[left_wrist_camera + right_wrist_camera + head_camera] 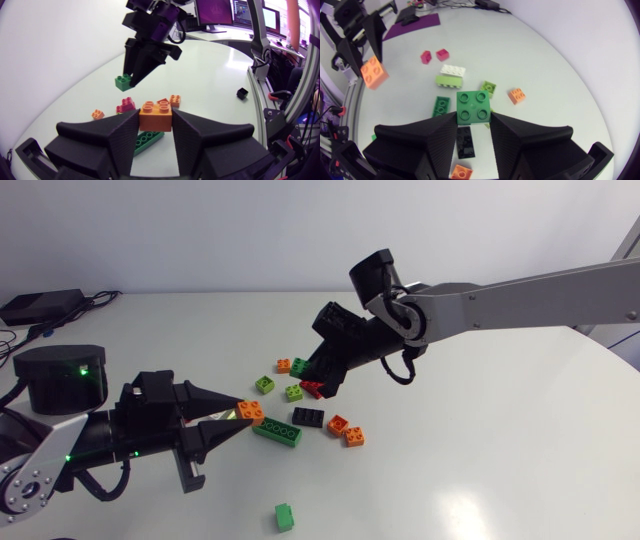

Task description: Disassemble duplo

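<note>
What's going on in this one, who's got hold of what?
Two arms are pulling Duplo apart. The left tool is shut on an orange brick; the right tool is shut on a green brick. The two bricks are apart, both held off the table. Loose bricks lie below, among them a long green brick and a black brick.

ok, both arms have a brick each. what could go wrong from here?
1. The left gripper pinches the orange brick only at its fingertips; it may slip.
2. The right gripper holds the green brick above loose bricks; a drop could scatter them.
3. The grippers are close together; they could clash.
</note>
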Tool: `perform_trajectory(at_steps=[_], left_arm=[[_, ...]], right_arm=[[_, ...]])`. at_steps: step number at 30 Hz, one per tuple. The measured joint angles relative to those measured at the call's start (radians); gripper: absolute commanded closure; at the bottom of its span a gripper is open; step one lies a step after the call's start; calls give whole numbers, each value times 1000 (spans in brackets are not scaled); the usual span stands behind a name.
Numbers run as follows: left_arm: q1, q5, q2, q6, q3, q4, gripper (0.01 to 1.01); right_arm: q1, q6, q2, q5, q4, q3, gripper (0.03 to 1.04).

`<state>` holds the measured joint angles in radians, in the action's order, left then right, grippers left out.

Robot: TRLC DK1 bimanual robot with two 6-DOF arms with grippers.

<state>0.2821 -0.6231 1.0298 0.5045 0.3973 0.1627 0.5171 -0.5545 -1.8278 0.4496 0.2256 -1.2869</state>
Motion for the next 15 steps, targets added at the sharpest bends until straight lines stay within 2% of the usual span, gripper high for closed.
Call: perform_trajectory(at_steps=[2, 8, 15], left_arm=[[0, 55, 15, -9, 0, 36, 789], [0, 242, 94, -54, 1, 152, 789], [-35, 371, 212, -88, 37, 168, 789]], right_arm=[[0, 17, -25, -89, -2, -5, 693], [-14, 62, -126, -222, 4, -66, 690], [-71, 117, -193, -256, 37, -138, 690]])
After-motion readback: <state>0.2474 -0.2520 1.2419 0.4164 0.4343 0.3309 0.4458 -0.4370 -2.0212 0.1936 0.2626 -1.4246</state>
